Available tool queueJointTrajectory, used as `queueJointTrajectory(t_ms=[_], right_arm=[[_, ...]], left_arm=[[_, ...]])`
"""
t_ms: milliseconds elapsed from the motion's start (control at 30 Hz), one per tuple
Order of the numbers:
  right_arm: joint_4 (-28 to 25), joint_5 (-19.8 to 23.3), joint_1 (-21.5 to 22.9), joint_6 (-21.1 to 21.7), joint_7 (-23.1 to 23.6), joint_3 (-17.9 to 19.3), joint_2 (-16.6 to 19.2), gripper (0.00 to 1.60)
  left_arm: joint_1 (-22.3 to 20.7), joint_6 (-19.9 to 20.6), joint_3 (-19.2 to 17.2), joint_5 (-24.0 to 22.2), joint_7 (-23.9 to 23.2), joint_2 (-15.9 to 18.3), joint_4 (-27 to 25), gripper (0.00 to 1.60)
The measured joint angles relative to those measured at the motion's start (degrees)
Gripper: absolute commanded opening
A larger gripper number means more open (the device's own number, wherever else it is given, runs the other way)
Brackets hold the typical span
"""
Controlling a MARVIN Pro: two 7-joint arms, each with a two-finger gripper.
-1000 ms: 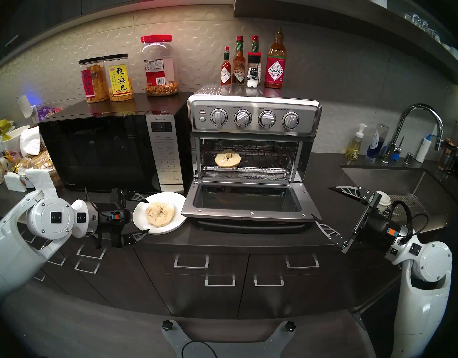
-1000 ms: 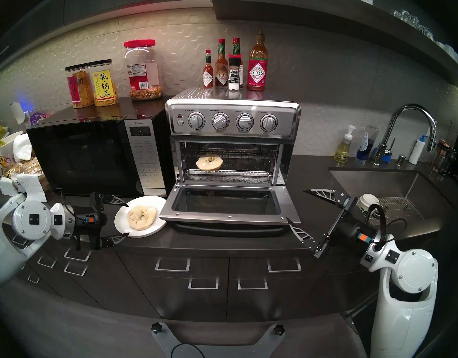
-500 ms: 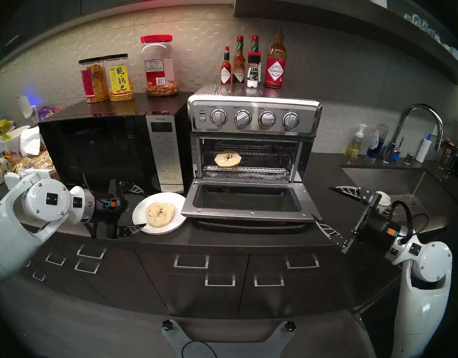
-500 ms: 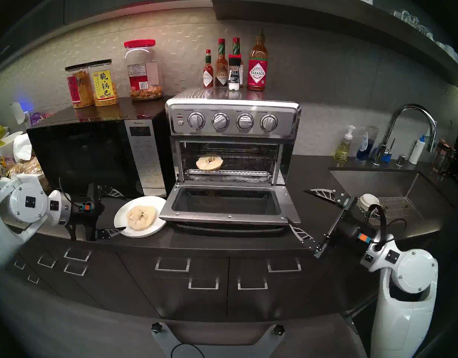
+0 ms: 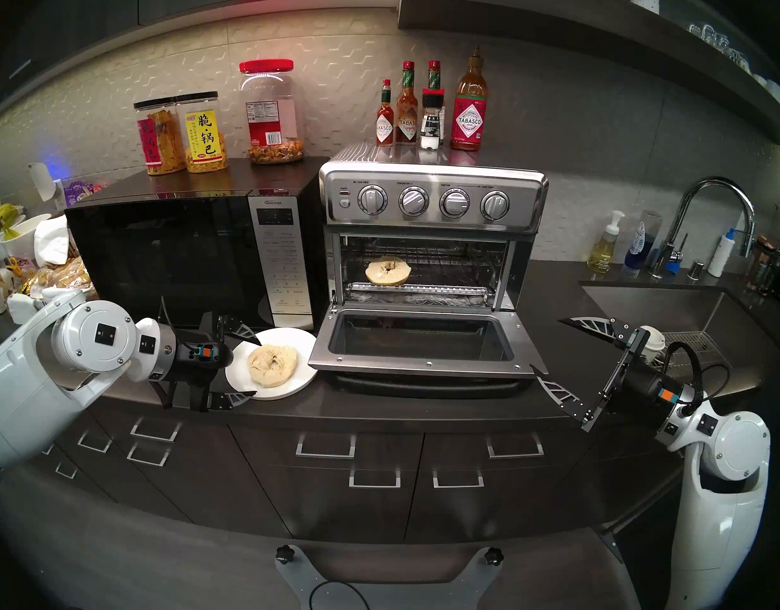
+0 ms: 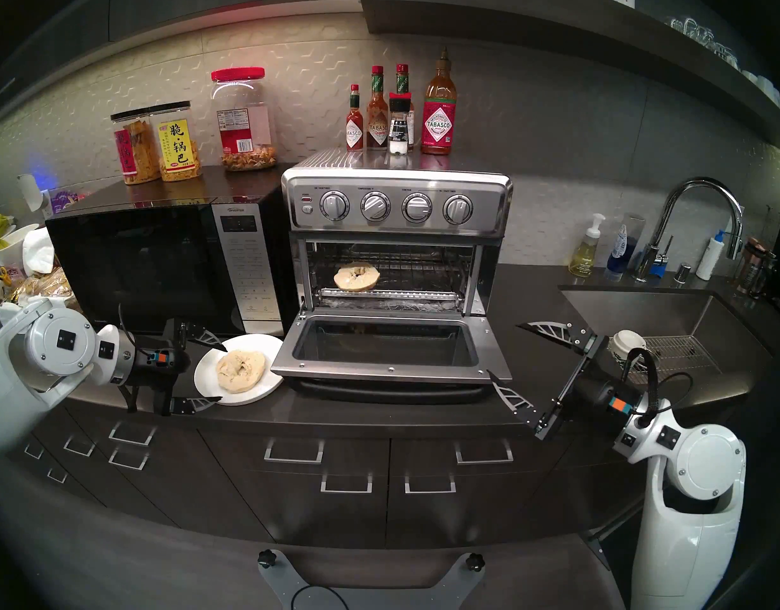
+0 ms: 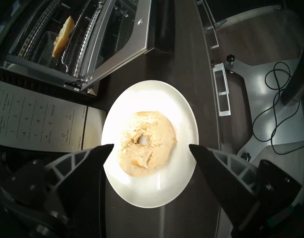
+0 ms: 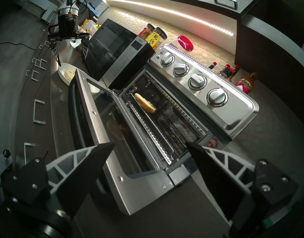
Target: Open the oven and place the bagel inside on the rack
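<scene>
Head stereo left shows us the oven (image 5: 432, 243) standing on the dark counter (image 5: 423, 402), its door (image 5: 419, 345) dropped flat toward us. Inside the oven, one bagel half (image 5: 387, 270) lies on the rack (image 5: 450, 270), toward the oven's left side, above the foil-lined tray (image 5: 419, 293). The other bagel half (image 5: 273, 365) sits on a white plate (image 5: 291, 338) just left of the oven door, in front of the black microwave (image 5: 190, 257) that stands beside the oven's left wall.

Our left gripper (image 5: 258, 369) hangs over the plate's left edge, left of the oven, with its fingers spread wide and empty. In the left wrist view the two fingertips (image 7: 106, 147) flank the bagel half without touching it.

Our right gripper (image 5: 547, 344) is off the oven door's right corner, fingers spread wide, holding nothing. Its lower fingertip lies close to the door's front right corner; we cannot tell whether they touch.

On top of the oven stand several sauce bottles (image 5: 468, 107).
</scene>
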Motion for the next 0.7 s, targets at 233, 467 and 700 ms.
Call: queueJointTrajectory(t_ms=[233,467,700], right_arm=[[0.0,0.0,0.0,0.0,0.0,0.0,0.0,1.6],[0.0,0.0,0.0,0.0,0.0,0.0,0.0,1.6],[0.0,0.0,0.0,0.0,0.0,0.0,0.0,1.6]], left_arm=[[-4.0,0.2,3.3,1.4,-0.5,-0.2,1.7,1.6],[-9.0,-0.4,8.2,3.3,-1.4,-2.2,4.4,1.51],[-12.7,-1.1,11.2,4.8,-2.5,-4.0,6.4,1.36]])
